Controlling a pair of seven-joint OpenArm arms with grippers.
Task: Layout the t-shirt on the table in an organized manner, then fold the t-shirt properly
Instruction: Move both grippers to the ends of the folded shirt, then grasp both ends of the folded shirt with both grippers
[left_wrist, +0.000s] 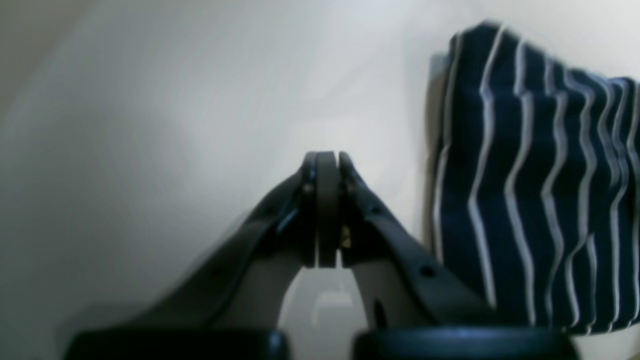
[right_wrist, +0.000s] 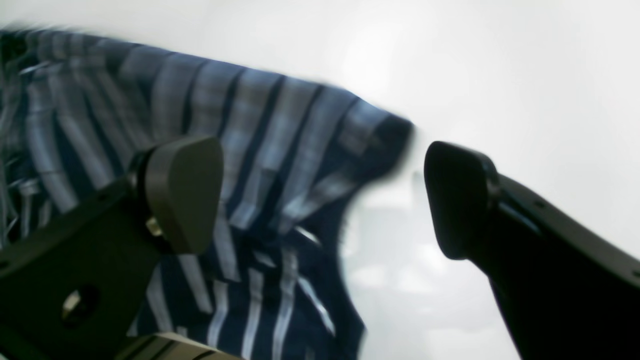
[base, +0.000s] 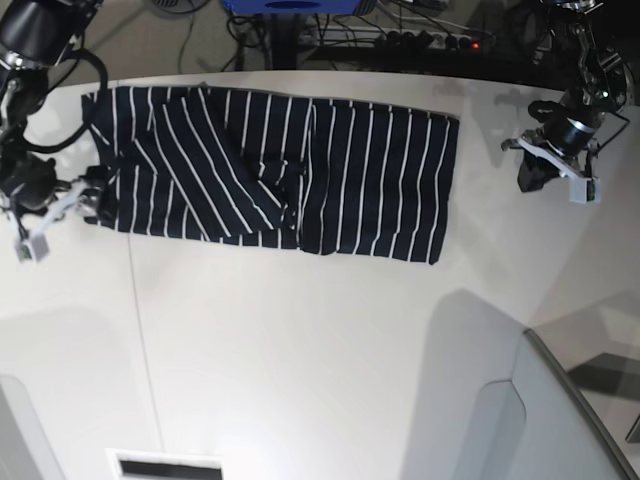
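Overhead and wrist views of a two-arm fold in progress. The t-shirt (base: 275, 170) lies on the white bench (base: 300, 350) toward its far edge, as a long dark band with thin white stripes. Both sides appear already turned in over the body (one folded panel lies diagonally across the half at the picture's left, and a small ruck shows near the middle), so the layout step and the lengthwise folds look done. What seems to remain is the crosswise fold, bringing one short end over the other, and perhaps a smoothing of the central ruck.

The right end effector (base: 95, 200) sits at the shirt's short edge at the picture's left. In its wrist view its fingers (right_wrist: 182, 192) stand wide apart, one over the striped cloth, the other over bare bench, with nothing between them. Whether a finger touches the fabric cannot be told, as that view is blurred.

The left end effector (left_wrist: 327, 207) hangs over bare bench beyond the opposite short edge, apart from the cloth. Its pads are pressed together and hold nothing.
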